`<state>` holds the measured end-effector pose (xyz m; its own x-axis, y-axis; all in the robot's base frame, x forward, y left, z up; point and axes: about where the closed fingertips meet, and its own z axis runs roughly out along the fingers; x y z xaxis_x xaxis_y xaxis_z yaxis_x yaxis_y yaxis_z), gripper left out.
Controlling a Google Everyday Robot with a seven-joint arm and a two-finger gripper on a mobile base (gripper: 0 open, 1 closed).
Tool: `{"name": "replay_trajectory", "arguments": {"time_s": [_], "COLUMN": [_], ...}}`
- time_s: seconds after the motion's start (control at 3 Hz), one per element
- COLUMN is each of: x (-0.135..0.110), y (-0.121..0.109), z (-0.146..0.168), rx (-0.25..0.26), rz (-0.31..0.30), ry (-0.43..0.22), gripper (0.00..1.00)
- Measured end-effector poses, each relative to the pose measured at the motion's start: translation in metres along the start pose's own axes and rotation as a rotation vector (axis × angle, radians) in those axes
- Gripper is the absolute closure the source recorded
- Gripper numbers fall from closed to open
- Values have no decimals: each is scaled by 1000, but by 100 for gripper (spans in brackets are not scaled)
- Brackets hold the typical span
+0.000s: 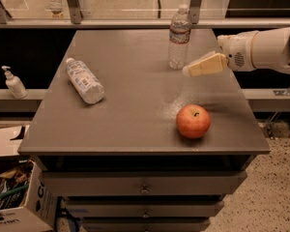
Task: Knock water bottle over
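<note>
The water bottle (179, 36) is slim, clear and ribbed, with a white cap and a narrow label band near the top. It stands upright at the back of the grey table (135, 124), right of centre. My gripper (189, 71) comes in from the right on a white arm (261, 48). Its cream-coloured fingers (205, 65) point left. Their tips are just right of the bottle's base, very close to it; I cannot tell whether they touch.
A fatter bottle (84, 80) wrapped in a white label lies on its side at the table's left. A red apple (193, 121) sits near the front right. A small white pump bottle (13, 83) stands on a ledge to the left. Cardboard boxes (14, 192) are on the floor at lower left.
</note>
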<state>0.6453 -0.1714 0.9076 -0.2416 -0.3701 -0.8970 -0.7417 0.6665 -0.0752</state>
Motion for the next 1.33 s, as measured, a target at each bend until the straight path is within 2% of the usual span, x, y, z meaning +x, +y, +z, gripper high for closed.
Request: {"name": "replay_trajectory", "arguments": {"time_s": [0.33,0.67,1.33], "x": [-2,-5,-36], "y": [-16,-29,-37], "z": [26,54,103], "rx": [-4,-24,-75], "rz": [29,45,19], "ry": [-80,-131,-215], "gripper": [0,0,0]}}
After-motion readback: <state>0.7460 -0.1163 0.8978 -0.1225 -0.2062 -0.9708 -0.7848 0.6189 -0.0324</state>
